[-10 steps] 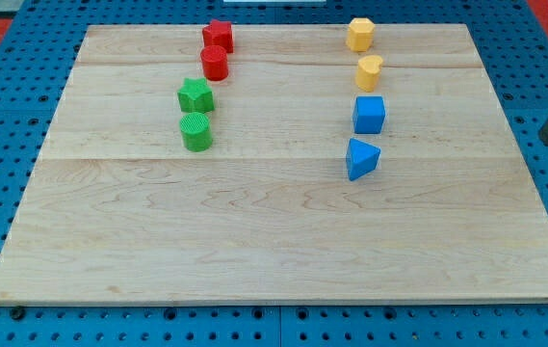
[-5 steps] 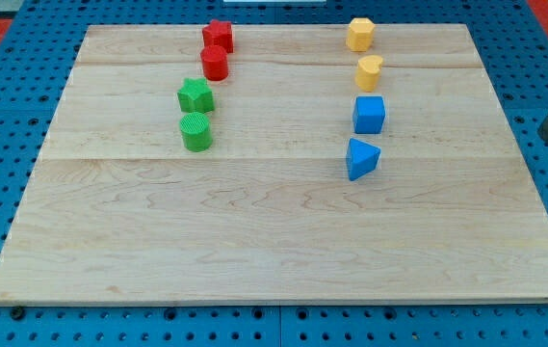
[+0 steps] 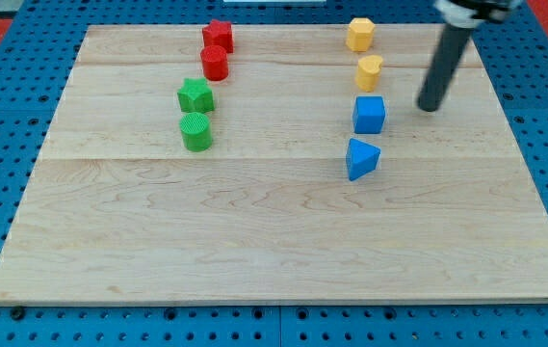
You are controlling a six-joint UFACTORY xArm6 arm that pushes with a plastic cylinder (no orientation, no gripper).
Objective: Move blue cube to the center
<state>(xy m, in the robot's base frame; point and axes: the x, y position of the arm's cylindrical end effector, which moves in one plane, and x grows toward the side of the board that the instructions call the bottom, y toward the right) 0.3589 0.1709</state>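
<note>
The blue cube (image 3: 369,114) sits on the wooden board (image 3: 283,241), right of centre. A blue triangular block (image 3: 360,158) lies just below it. My tip (image 3: 429,107) is on the board to the right of the blue cube, apart from it by about one block's width. The dark rod rises from the tip toward the view's top right.
A yellow heart-like block (image 3: 369,72) and a yellow hexagonal block (image 3: 359,34) stand above the blue cube. At the left are a red star (image 3: 218,36), a red cylinder (image 3: 215,63), a green star (image 3: 195,95) and a green cylinder (image 3: 196,131).
The rod has moved from off the board's right edge leftward onto the board, ending close to the blue cube's right side. No block has moved.
</note>
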